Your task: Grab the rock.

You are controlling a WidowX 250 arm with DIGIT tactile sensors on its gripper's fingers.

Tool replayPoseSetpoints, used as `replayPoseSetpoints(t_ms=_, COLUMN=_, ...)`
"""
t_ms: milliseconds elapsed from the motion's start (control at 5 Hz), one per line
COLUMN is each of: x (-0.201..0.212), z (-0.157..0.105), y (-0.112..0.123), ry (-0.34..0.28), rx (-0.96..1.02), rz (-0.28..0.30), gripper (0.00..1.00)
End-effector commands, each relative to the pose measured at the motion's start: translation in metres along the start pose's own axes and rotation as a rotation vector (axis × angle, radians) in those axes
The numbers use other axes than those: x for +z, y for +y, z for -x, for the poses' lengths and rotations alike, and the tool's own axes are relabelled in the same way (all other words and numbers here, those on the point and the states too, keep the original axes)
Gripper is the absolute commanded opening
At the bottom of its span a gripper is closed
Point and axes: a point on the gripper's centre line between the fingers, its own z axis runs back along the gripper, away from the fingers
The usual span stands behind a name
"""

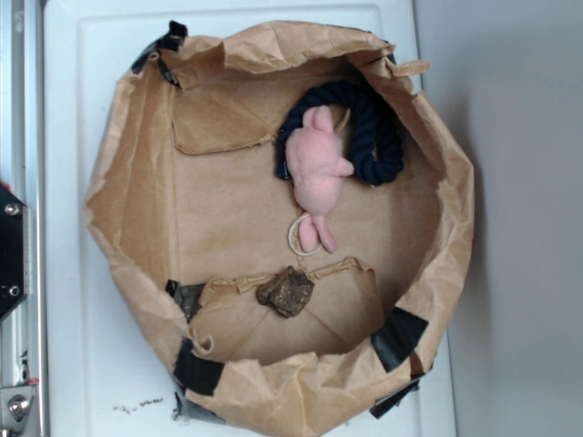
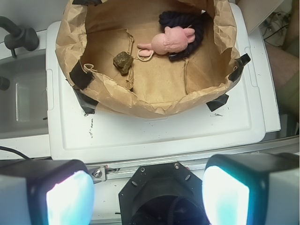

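A crumpled brown paper bag [image 1: 137, 182] with its sides rolled down into a shallow, ragged-walled basin and patched with black tape sits on a flat white plastic lid or tray [image 1: 82, 346]. Inside it, the small lumpy dark brown-grey rock [image 1: 286, 291] lies on the paper floor beside a folded flap edge, near one side wall; the wrist view shows it too [image 2: 123, 63], apart from everything else in the bag. The soft pink plush toy [image 1: 315, 173] lies close to the rock, extending toward the opposite side, its body resting partly on a thick navy rope ring [image 1: 375, 137], so that part of the ring is hidden beneath it. A thin pale loop [image 1: 301, 237] by the toy's tail end is too small to identify with certainty. The bag's raised wall hides parts of the floor along its rim in both views, and a dark patch beside the rock in the exterior view cannot be clearly made out. The gripper [image 2: 147, 194] appears only in the wrist view, cut off by the bottom edge: its two pale, blurred fingers [image 2: 65, 197] stand wide apart with nothing between them, held well back from the bag, outside its rim. In the exterior view only a sliver of black hardware shows at the left edge.
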Motion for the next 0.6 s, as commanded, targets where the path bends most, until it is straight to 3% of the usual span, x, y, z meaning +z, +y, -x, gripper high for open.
replayPoseSetpoints(t_ms=0, x=0.0, z=0.0, y=0.0, ry=0.0, rx=0.0, rz=0.0, gripper=1.0)
replayPoseSetpoints(t_ms=400, x=-0.011, z=-0.011, y=-0.009, ry=0.05, rx=0.092, rz=0.034, gripper=1.0)
